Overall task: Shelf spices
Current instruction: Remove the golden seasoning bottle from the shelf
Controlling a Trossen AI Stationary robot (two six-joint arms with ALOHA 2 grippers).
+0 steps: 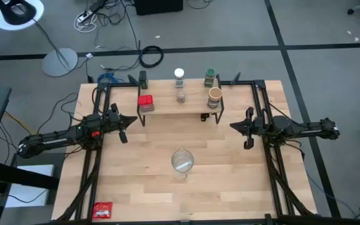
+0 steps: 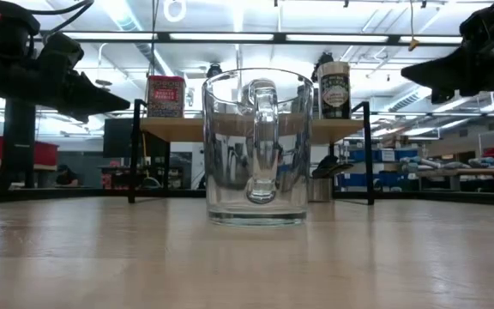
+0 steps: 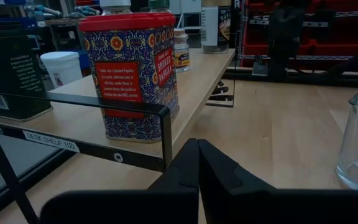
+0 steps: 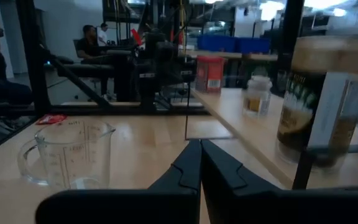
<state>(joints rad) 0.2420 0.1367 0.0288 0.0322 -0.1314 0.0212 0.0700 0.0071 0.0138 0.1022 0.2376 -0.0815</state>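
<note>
Red tin and jars seen on shelf, left gripper and right gripper flanking it, fingers pressed together, nothing held.

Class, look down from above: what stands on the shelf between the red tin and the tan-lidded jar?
In the high view, the white-lidded jar stands between the red tin and tan-lidded jar.

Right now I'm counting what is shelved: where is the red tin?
In the high view the red tin stands on the shelf at its left end, nearest the left pincer, with the white-lidded jar further right.
</note>
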